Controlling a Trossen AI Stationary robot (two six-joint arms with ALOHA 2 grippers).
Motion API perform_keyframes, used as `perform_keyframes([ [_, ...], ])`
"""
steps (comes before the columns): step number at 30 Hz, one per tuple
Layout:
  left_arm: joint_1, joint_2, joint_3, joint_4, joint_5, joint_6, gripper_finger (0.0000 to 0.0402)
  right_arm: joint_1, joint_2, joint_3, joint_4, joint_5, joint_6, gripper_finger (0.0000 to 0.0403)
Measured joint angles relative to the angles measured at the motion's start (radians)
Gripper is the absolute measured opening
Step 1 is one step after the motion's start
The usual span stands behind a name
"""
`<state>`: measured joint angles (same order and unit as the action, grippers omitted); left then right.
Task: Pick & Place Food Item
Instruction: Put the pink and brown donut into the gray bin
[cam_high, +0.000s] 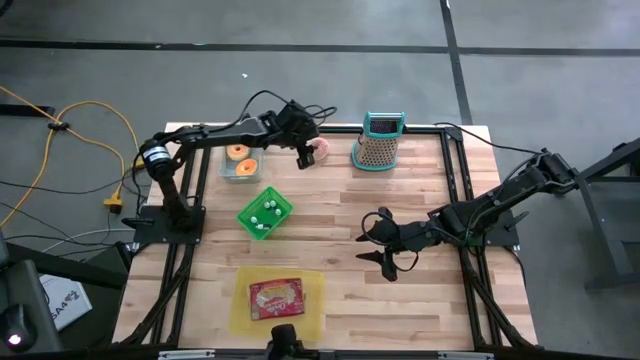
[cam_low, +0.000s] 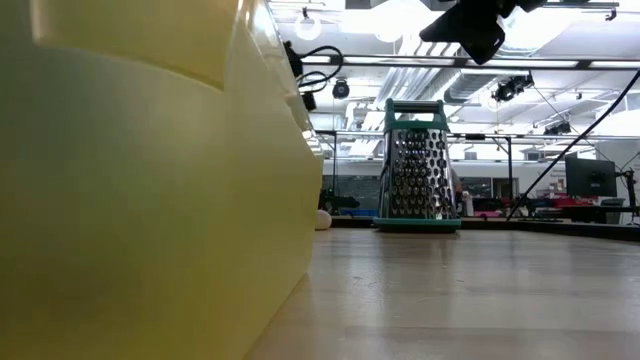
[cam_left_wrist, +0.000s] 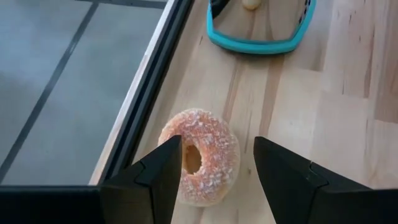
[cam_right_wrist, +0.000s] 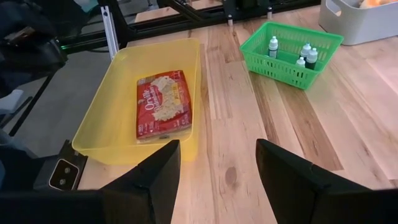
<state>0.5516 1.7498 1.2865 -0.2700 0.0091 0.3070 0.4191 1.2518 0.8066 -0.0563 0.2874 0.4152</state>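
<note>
left end effector (cam_left_wrist: 214, 171) apart, above doughnut (cam_left_wrist: 202, 155) at worktop (cam_high: 330, 220) 12 o'clock edge | right end effector (cam_high: 385, 252) apart, idle at 4 o'clock

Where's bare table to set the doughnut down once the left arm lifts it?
Bare wood lies mid-table between the green basket, the grater and the right gripper, open and waiting there. Another patch sits right of the yellow bin. The back edge is crowded: white container, doughnut, open left gripper, grater.
</note>
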Motion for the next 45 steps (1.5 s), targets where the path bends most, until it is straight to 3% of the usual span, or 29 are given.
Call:
perform_keyframes([
  [7, 0.035, 0.09, 0.121, -0.128, 0.013, 0.018, 0.0191, 0.0, 0.0, 0.0, 0.0, -0.001, 0.0, 0.0197],
  [11, 0.052, 0.13, 0.123, -0.134, 0.093, 0.035, 0.0191, 0.0, 0.0, 0.0, -0.001, -0.002, -0.001, 0.0197],
  [21, 0.048, 0.181, 0.123, -0.136, 0.128, 0.101, 0.0191, 0.0, 0.0, 0.0, -0.012, -0.002, -0.002, 0.0197],
  [45, 0.024, 0.23, 0.129, -0.133, 0.034, 0.002, 0.019, 0.0, 0.0, 0.0, -0.014, -0.002, -0.001, 0.0197],
])
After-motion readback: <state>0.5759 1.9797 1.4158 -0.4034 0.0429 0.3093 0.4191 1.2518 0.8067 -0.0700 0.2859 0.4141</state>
